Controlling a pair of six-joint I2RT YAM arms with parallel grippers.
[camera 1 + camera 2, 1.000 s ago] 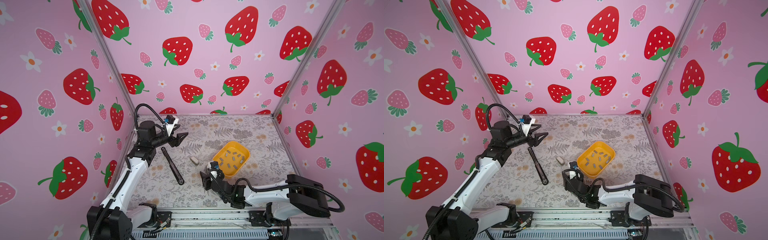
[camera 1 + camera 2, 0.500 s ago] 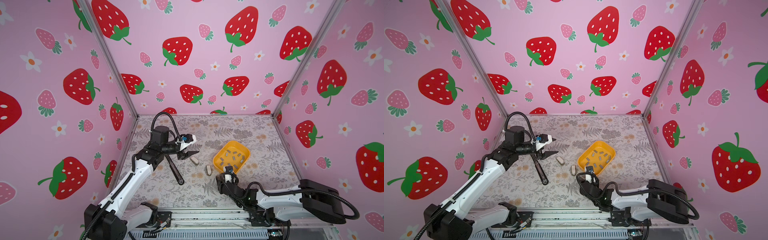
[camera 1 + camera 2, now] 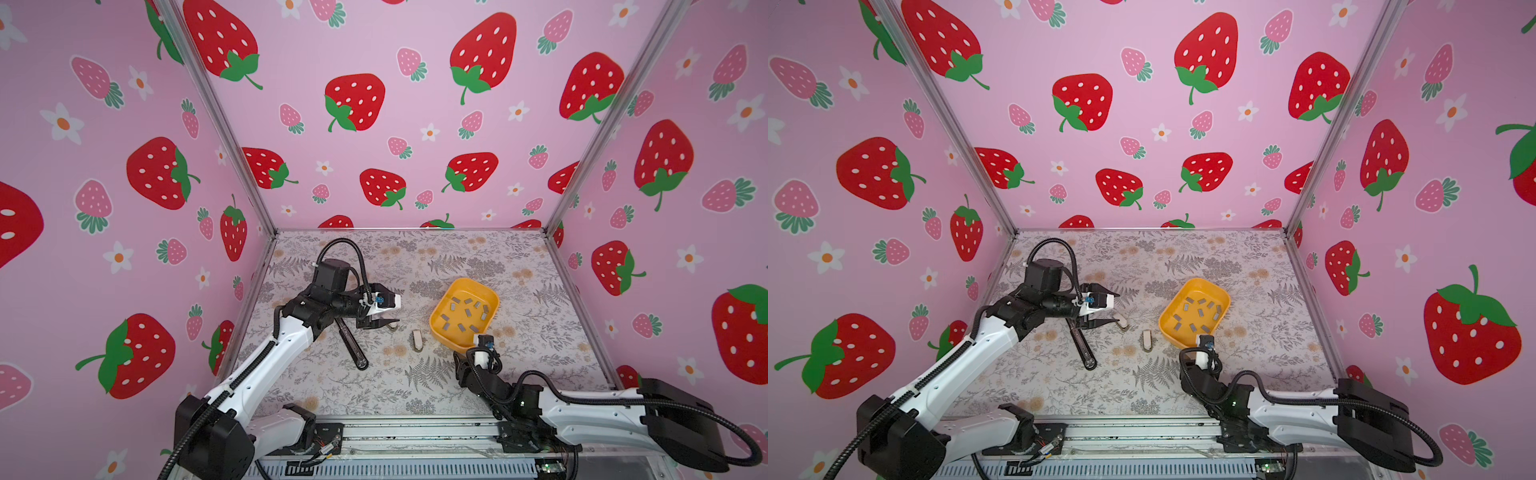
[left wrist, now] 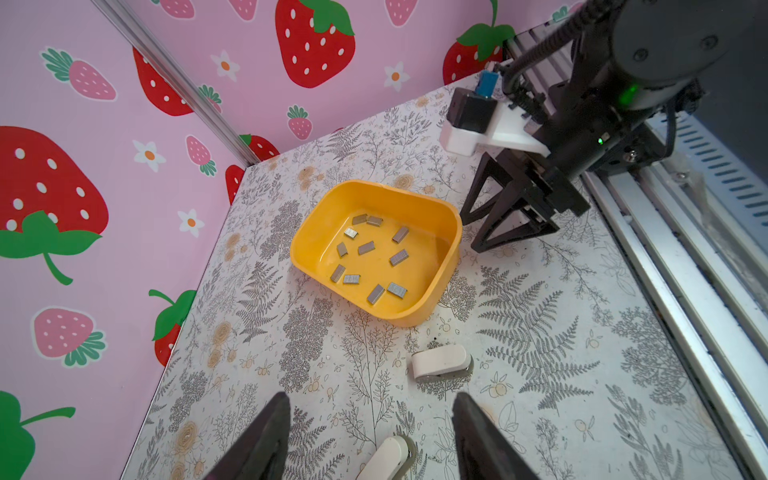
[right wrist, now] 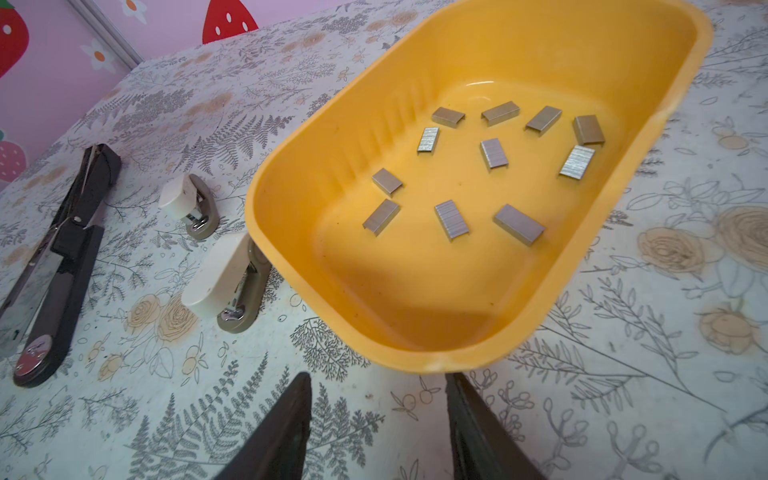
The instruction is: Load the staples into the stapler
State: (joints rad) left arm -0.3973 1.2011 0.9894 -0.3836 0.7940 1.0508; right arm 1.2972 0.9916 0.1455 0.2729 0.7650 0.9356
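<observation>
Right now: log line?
left gripper open over white stapler | right gripper open near tray | staples in tray | black stapler ungripped

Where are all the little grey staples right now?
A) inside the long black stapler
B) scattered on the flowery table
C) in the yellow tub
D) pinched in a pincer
C: the staples all lie loose on the bottom of the yellow tub, while the black stapler lies apart from it on the table.
</observation>
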